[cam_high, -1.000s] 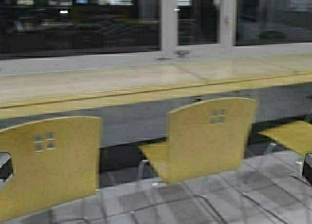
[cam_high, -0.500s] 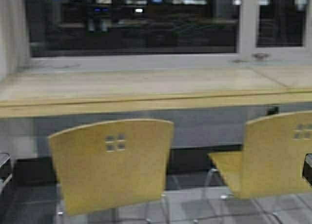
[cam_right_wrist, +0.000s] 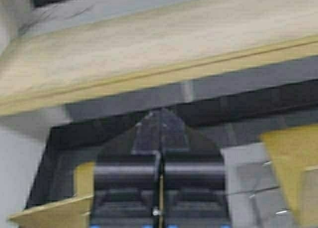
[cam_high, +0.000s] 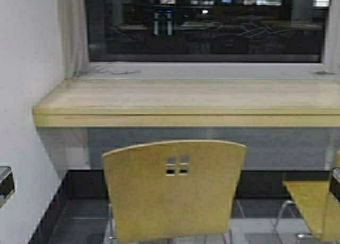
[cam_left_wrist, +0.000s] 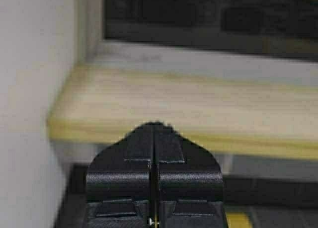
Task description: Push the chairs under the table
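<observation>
The chair (cam_high: 174, 188) stands clear of the table (cam_high: 186, 103). Both grippers, left (cam_left_wrist: 154, 133) and right (cam_right_wrist: 160, 126), are closed, empty; the robot should press the backrest squarely.

The near chair (cam_high: 174, 188) was cut off by the high view's lower edge, its seat hidden behind its own backrest and only hints of its legs showing; the second chair (cam_high: 313, 201) ran off the right edge, leaving part of its seat and one chrome leg; the table (cam_high: 186, 103) also ran off to the right, its far end unseen; the left gripper (cam_high: 5, 184) and right gripper (cam_high: 336, 183) showed only as slivers at the frame's sides; objects behind the dark window (cam_high: 204, 23) were too blurred to identify.
</observation>
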